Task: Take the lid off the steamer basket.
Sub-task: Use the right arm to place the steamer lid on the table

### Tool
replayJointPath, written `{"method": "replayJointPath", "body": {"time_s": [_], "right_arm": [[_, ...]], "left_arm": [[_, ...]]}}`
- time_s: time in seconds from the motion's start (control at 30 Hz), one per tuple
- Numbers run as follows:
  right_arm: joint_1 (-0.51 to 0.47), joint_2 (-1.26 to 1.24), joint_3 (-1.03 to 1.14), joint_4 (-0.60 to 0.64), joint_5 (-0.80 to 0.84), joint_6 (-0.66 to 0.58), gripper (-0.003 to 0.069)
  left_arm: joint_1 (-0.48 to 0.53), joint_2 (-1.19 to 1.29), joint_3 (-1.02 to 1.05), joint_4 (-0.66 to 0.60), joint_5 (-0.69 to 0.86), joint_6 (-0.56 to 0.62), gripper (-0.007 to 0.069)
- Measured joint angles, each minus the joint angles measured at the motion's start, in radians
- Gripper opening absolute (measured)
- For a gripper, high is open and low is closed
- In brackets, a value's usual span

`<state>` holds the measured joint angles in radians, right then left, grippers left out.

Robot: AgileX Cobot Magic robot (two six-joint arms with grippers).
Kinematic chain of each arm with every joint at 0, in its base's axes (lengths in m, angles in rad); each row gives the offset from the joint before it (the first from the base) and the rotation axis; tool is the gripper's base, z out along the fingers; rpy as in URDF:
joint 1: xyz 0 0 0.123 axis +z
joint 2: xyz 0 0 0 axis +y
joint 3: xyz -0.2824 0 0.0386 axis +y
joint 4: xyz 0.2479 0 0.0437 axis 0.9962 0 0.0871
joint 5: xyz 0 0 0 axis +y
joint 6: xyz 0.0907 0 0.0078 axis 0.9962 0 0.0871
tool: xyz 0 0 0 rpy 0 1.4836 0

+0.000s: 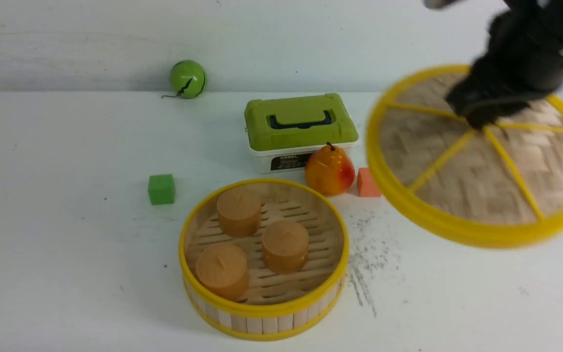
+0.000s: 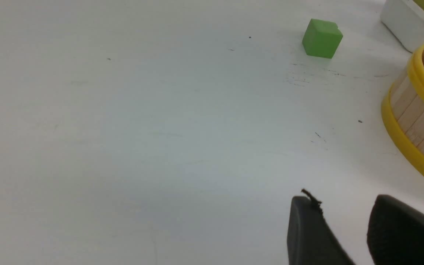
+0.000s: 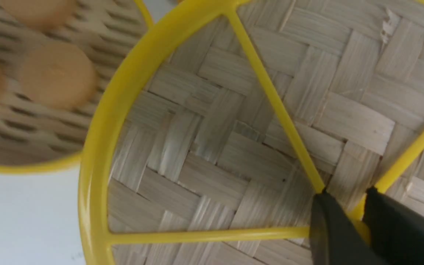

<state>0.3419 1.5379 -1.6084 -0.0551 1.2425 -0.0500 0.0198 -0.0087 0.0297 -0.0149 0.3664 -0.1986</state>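
The steamer basket (image 1: 263, 313) stands uncovered at the front middle of the table, with three brown buns (image 1: 238, 211) on its slatted floor. The lid (image 1: 462, 176), a woven disc with a yellow rim and yellow spokes, hangs tilted in the air to the right of the basket, off it. My right gripper (image 1: 479, 120) is shut on the lid's centre knob; in the right wrist view its fingers (image 3: 331, 224) clamp the yellow hub of the lid (image 3: 234, 140). My left gripper (image 2: 344, 206) is open over bare table, near the steamer basket (image 2: 414, 121).
A white box with a green top (image 1: 300, 128) stands behind the basket, with a pear (image 1: 329, 170) and an orange block (image 1: 367, 183) in front of it. A green cube (image 1: 161, 189) lies left of the basket and a green ball (image 1: 187, 78) sits at the back.
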Motion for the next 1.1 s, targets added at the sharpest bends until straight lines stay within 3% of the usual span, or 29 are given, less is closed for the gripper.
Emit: {"method": "replayJointPath", "body": {"time_s": [0.17, 0.33, 0.5, 0.77, 0.9, 0.93, 1.0, 1.1], "right_arm": [[-0.111, -0.039, 0.281, 0.038, -0.190, 0.037, 0.0103], [-0.122, 0.009, 0.447, 0.055, -0.416, 0.039, 0.0103], [-0.122, 0.093, 0.483, 0.080, -0.532, 0.039, 0.0103], [-0.122, 0.191, 0.484, 0.093, -0.580, 0.039, 0.0115], [-0.122, 0.198, 0.484, 0.093, -0.581, 0.039, 0.0166], [-0.122, 0.197, 0.484, 0.097, -0.579, 0.039, 0.0220], [-0.122, 0.183, 0.484, 0.110, -0.562, 0.039, 0.0260], [-0.122, 0.106, 0.487, 0.140, -0.523, 0.036, 0.0282]], "left_arm": [[0.000, 0.000, 0.000, 0.000, 0.000, 0.000, 0.0239], [0.000, 0.000, 0.000, 0.000, 0.000, 0.000, 0.0239], [0.000, 0.000, 0.000, 0.000, 0.000, 0.000, 0.0239], [0.000, 0.000, 0.000, 0.000, 0.000, 0.000, 0.0239], [0.000, 0.000, 0.000, 0.000, 0.000, 0.000, 0.0239], [0.000, 0.000, 0.000, 0.000, 0.000, 0.000, 0.0239], [0.000, 0.000, 0.000, 0.000, 0.000, 0.000, 0.0239], [0.000, 0.000, 0.000, 0.000, 0.000, 0.000, 0.0239]]}}
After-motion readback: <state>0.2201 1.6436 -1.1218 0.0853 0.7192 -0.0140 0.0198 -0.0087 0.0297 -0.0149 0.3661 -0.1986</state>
